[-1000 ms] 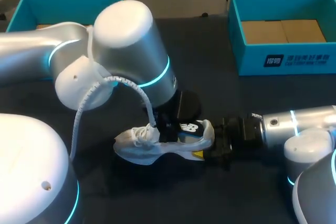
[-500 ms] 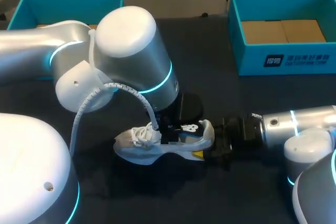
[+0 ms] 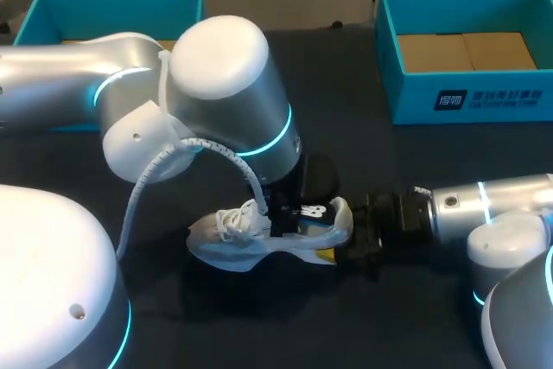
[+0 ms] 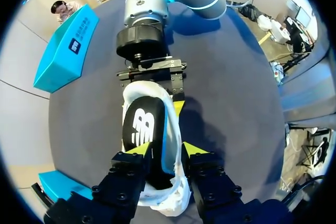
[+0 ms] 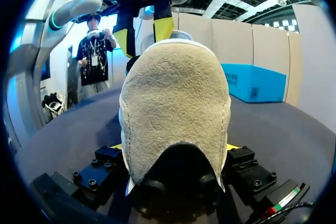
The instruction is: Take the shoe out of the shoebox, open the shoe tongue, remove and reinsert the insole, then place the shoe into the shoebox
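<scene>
A white shoe [image 3: 246,244] stands upright on the dark table, toe toward the left. Its black insole [image 3: 313,212] with a white logo shows in the opening. My left gripper [image 3: 281,218] comes down over the shoe's middle. In the left wrist view the insole [image 4: 143,127], blue along one edge, runs between the yellow tips of that gripper [image 4: 165,150], which is part open. My right gripper [image 3: 347,244] is shut on the heel from the right. In the right wrist view the tan heel [image 5: 176,108] fills the space between its fingers [image 5: 176,148].
A teal shoebox [image 3: 467,97] with a cardboard floor stands at the back right. A second teal box [image 3: 52,6] stands at the back left, partly behind my left arm. Dark table surface lies bare in front of the shoe.
My left arm has shifted a little to the right, toward the heel, with its gripper staying over the shoe. The shoe and the right arm have not moved.
</scene>
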Controlling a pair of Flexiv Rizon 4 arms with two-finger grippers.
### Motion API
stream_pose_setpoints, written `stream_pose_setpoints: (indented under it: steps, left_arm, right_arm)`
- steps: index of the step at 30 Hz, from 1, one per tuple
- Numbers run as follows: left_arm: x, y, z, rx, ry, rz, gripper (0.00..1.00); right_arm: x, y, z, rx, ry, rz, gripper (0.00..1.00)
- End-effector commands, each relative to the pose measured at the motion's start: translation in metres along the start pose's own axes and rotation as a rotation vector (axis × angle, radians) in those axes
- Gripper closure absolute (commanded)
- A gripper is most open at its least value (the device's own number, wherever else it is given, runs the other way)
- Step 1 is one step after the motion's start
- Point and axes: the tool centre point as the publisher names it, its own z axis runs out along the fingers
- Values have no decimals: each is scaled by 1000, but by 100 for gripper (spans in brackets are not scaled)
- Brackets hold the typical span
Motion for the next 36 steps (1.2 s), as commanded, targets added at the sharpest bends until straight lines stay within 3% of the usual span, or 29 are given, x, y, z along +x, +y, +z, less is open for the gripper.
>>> stream_pose_setpoints:
  steps: [1, 13, 23, 36]
  left_arm:
    - [1, -5, 6, -11, 0, 8, 62]
    - [-3, -7, 8, -5, -43, -7, 64]
    - [7, -9, 2, 15, -170, 3, 64]
    - [8, -18, 1, -14, -237, 28, 64]
  right_arm:
    - [1, 1, 1, 5, -1, 0, 100]
    - [1, 1, 1, 5, -1, 0, 100]
    - [1, 1, 1, 5, -1, 0, 100]
    - [1, 1, 1, 5, -1, 0, 100]
